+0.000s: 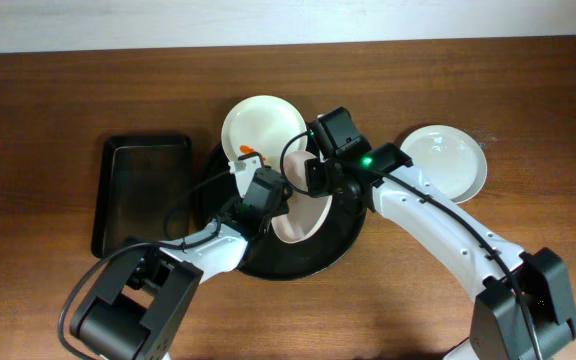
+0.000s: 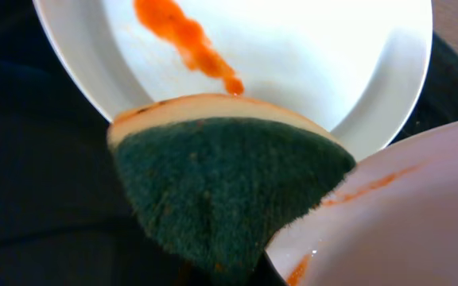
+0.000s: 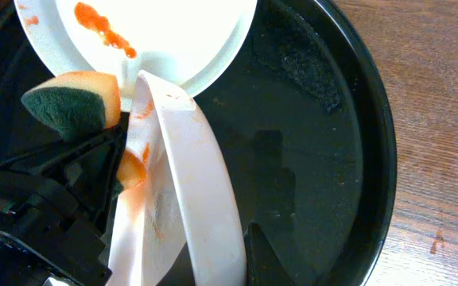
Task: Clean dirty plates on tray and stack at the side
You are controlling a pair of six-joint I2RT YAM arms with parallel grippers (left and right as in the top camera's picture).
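Note:
My right gripper (image 1: 315, 186) is shut on the rim of a white plate (image 3: 193, 199) and holds it up on edge over the round black tray (image 3: 356, 127). Its inner face carries orange smears. My left gripper (image 1: 251, 172) is shut on a yellow and green sponge (image 2: 221, 183), which lies against that plate's inner face. A second smeared plate (image 1: 263, 128) lies flat at the tray's far edge, just beyond the sponge. A third plate (image 1: 446, 160) rests on the table to the right and looks clean. The sponge hides the left fingers in the left wrist view.
A smaller rectangular black tray (image 1: 140, 190) sits on the wooden table to the left of the round tray. Both arms cross over the round tray's middle. The right half of the tray floor (image 3: 308, 183) is bare and wet-looking.

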